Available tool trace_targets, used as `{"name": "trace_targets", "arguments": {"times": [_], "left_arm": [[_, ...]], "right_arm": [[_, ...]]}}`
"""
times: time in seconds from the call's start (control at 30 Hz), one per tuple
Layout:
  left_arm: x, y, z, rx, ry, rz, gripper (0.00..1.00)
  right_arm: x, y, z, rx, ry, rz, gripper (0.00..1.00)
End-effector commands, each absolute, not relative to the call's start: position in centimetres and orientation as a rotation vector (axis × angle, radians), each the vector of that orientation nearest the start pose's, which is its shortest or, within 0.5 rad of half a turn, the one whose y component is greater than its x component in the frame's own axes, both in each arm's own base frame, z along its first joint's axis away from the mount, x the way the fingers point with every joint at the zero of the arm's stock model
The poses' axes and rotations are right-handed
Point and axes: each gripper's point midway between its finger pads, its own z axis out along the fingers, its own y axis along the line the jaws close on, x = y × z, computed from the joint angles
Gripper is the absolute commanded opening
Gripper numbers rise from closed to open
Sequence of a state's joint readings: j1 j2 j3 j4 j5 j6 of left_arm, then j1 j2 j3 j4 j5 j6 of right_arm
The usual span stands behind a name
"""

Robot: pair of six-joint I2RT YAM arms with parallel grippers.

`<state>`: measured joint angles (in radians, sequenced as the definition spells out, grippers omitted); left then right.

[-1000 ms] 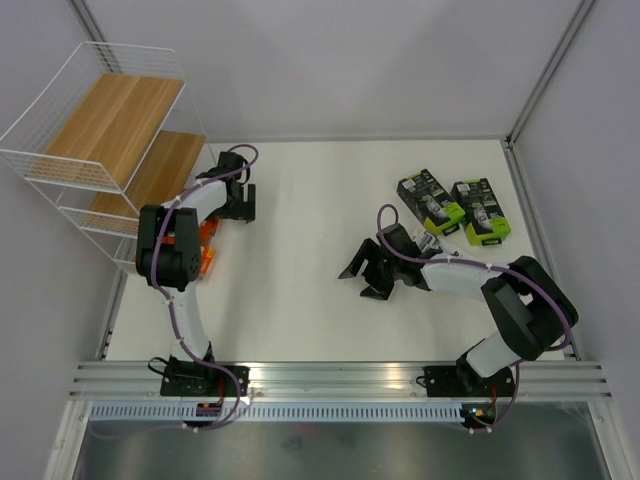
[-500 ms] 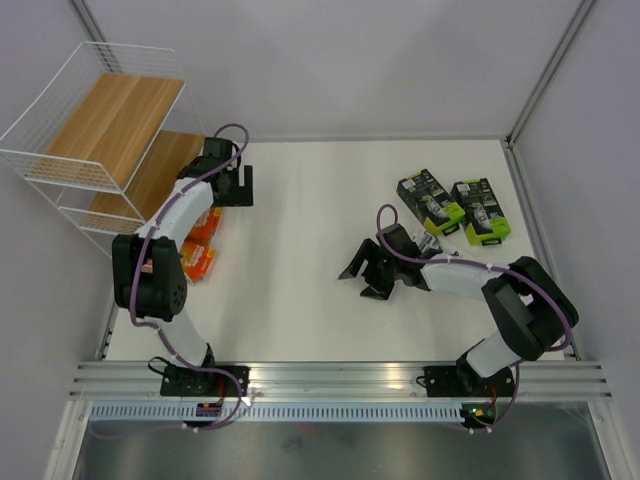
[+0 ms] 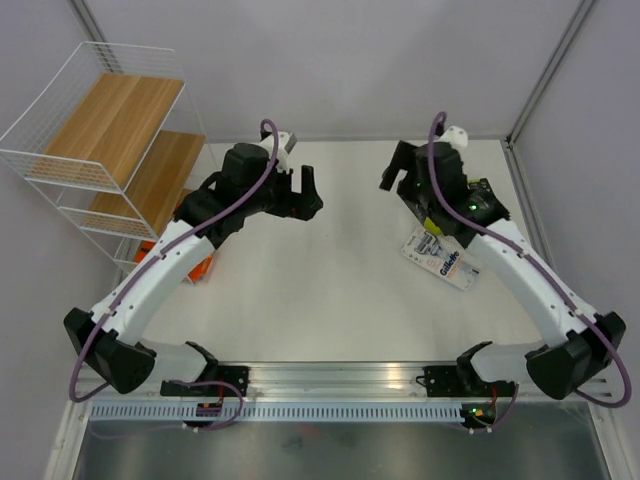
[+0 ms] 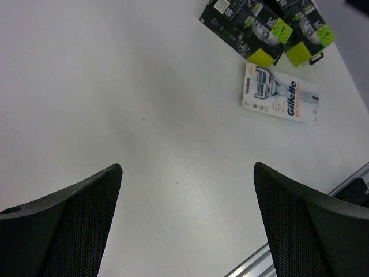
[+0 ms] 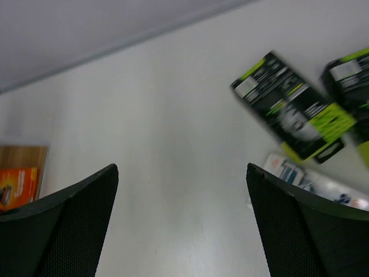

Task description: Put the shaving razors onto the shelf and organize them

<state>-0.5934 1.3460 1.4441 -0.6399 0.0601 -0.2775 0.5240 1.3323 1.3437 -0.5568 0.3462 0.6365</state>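
White table (image 3: 320,310) is carrying packs | left gripper (image 4: 187,166) is hanging wide, empty; flat white-blue razor pack (image 4: 279,98) ahead-right | right gripper (image 5: 181,167) is gaping wide, empty; black lime-topped box (image 5: 294,109) ahead-right, orange box (image 5: 17,183) ahead-left by white wire shelf (image 3: 110,120)

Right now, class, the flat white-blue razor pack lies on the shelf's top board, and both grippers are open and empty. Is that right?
Not quite. The white-blue pack lies flat on the table, not on the shelf; the top external view shows this. The rest holds: the left gripper and the right gripper are both open and empty.
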Motion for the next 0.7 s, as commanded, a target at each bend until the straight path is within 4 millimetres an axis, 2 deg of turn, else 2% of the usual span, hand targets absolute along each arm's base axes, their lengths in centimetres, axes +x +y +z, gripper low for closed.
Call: {"name": "trace_targets", "arguments": {"times": [0.0,0.03,0.07,0.1,0.13,0.17,0.2,0.23,0.27,0.3,0.33,0.37,0.4,0.43,0.5,0.6,0.67], "left_arm": [[29.2,-25.4,28.8,0.282,2.151,-0.724,1.00],[28.9,-25.9,27.7,0.279,2.152,-0.744,1.00],[28.3,-26.2,27.8,0.256,2.145,-0.779,0.99],[27.4,-27.0,27.4,0.268,2.148,-0.800,0.99],[27.1,-27.3,27.1,0.256,2.148,-0.805,0.99],[26.7,-27.3,26.5,0.230,2.139,-0.803,0.99],[26.1,-27.8,26.0,0.244,2.136,-0.810,0.99],[26.1,-27.8,25.5,0.241,2.134,-0.801,0.99],[26.3,-27.2,24.1,0.190,2.150,-0.760,0.99],[26.3,-27.2,23.3,0.174,2.162,-0.753,0.99],[26.1,-27.1,22.0,0.169,2.184,-0.746,0.99],[26.2,-27.4,22.0,0.139,2.173,-0.776,0.99],[26.1,-27.6,21.7,0.129,2.174,-0.792,0.98],[25.9,-27.8,21.0,0.123,2.182,-0.805,0.98],[25.8,-28.6,20.7,0.117,2.175,-0.856,0.98],[25.5,-29.2,19.2,0.139,2.212,-0.866,0.98],[25.6,-29.3,19.0,0.167,2.213,-0.858,0.98]], "right_arm": [[35.9,7.4,30.2,0.323,2.015,-0.054,0.98],[36.2,7.2,30.0,0.309,2.032,-0.029,0.98],[36.7,6.5,29.3,0.295,2.059,-0.042,0.98],[37.3,4.2,28.7,0.341,2.073,-0.072,0.98],[37.7,4.1,27.9,0.326,2.109,-0.033,0.98],[38.3,3.0,26.5,0.327,2.152,-0.048,0.98],[38.5,0.6,25.0,0.393,2.179,-0.075,0.98],[38.3,0.2,23.9,0.420,2.204,-0.070,0.98],[38.2,0.0,22.9,0.523,2.208,-0.029,0.98],[37.0,-1.2,19.7,0.615,2.258,-0.036,0.98],[36.9,-1.1,18.9,0.669,2.231,0.021,0.98],[35.0,-1.4,14.8,0.760,2.287,0.045,0.98],[34.3,-3.4,13.6,0.870,2.262,0.068,0.98],[34.1,-3.2,12.8,0.909,2.252,0.169,0.98],[31.7,-6.0,9.6,1.074,2.260,0.200,0.98],[30.2,-7.4,8.0,1.127,2.244,0.166,0.96],[30.1,-7.7,8.6,1.110,2.190,0.158,0.97]]}}
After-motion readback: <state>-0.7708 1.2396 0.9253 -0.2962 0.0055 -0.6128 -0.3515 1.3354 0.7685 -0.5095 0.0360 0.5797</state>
